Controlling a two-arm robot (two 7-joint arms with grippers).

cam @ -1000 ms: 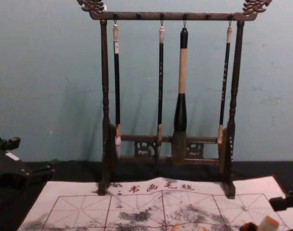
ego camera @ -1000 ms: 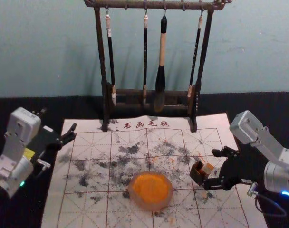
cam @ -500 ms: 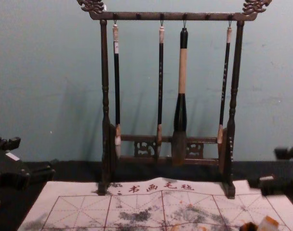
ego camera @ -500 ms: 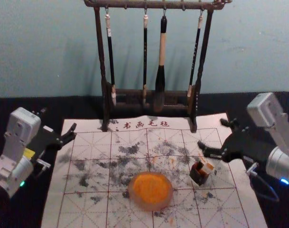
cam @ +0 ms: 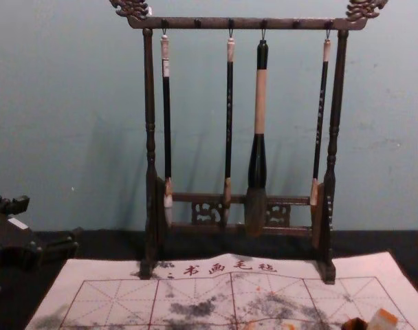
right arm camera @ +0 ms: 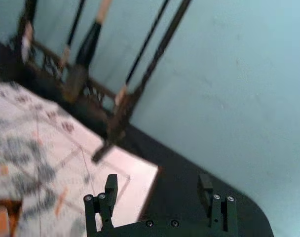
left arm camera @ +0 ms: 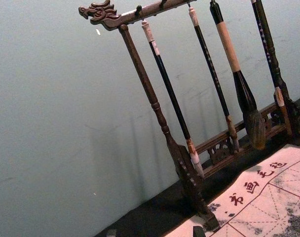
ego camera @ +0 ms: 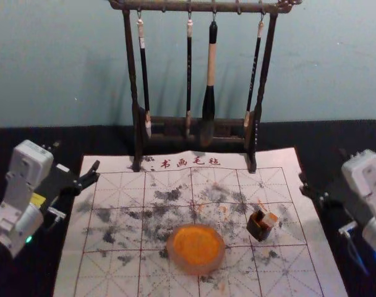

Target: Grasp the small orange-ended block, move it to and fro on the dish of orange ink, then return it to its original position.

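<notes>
Right tool (right arm camera: 158, 182) and left tool (left arm camera: 155, 232) hung spread apart at paper's (ego camera: 107, 272) sides; block (ego camera: 270, 219) leaned in box (ego camera: 258, 232) near dish (ego camera: 203, 270), presumably containing drips.

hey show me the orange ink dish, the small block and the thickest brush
Orange ink dish (ego camera: 196, 270): head view, on its near rim.
Small block (ego camera: 270, 219): head view, on its exposed end.
Thickest brush (ego camera: 211, 64): head view, on its handle's pale section.

In the chest view, at five o'clock, the block (cam: 383, 319) and the dark box (cam: 355, 324) were cut by the edge; in the right wrist view, the brushes (right arm camera: 89, 45) were blurred.
</notes>
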